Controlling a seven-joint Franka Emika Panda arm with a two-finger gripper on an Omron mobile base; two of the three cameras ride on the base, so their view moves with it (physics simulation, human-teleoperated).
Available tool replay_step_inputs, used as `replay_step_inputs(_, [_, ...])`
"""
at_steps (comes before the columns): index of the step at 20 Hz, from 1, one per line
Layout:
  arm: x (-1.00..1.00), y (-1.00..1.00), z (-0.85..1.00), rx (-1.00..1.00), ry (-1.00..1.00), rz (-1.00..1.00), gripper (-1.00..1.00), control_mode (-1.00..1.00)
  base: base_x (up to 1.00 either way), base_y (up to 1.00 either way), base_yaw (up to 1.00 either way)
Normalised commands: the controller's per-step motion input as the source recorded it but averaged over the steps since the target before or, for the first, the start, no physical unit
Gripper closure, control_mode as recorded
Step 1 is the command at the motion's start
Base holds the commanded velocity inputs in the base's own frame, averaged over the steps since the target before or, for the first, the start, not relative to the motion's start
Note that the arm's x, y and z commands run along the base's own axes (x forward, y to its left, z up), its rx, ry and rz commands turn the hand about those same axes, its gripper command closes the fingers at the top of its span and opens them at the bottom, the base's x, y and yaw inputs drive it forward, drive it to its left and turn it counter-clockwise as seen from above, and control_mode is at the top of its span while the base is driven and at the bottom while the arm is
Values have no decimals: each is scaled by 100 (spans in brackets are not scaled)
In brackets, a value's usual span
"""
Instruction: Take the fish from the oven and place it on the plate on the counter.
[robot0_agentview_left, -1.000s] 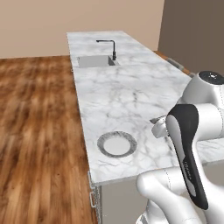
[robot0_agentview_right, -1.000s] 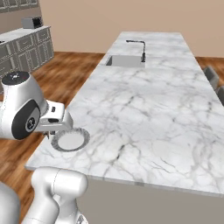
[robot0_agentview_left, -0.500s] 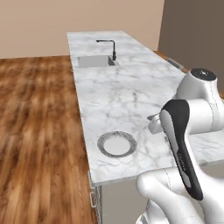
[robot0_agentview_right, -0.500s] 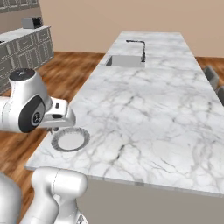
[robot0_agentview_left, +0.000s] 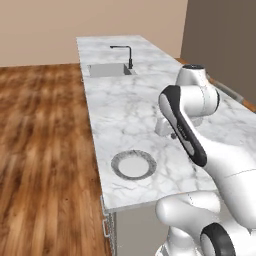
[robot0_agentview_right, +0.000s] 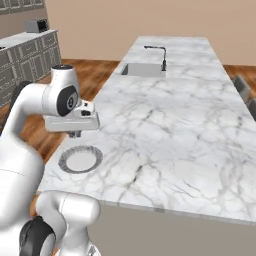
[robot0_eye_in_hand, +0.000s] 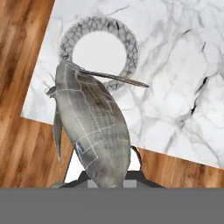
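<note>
Above counter (robot0_agentview_right: 165, 120): gripper (robot0_eye_in_hand: 109, 177) clamped on fish (robot0_eye_in_hand: 92, 127), arm swung closer since earlier; plate (robot0_eye_in_hand: 99, 51) at 12 o'clock, release pending.

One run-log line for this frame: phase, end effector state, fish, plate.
phase: carrying to plate | end effector: shut on fish | fish: held above counter edge | plate: bare, near counter corner

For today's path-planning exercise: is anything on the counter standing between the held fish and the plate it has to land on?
Nothing visible does. The fish hangs in the gripper above the counter, and the plate lies bare, with open marble around it.
</note>
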Motion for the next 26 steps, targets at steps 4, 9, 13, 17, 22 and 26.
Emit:
replay_step_inputs(4, [50,0,-68,9,22,45,100,-100,0,0,0])
replay_step_inputs(9, [26,27,-57,6,16,36,100,-100,0,0,0])
replay_step_inputs(13, [49,45,-61,0,2,26,100,-100,0,0,0])
replay_step_inputs(17, [44,19,-67,0,-2,22,100,-100,0,0,0])
replay_step_inputs(22, [6,0,-42,9,-25,4,100,-100,0,0,0])
replay_step_inputs(26, [2,0,-36,7,-24,0,100,-100,0,0,0])
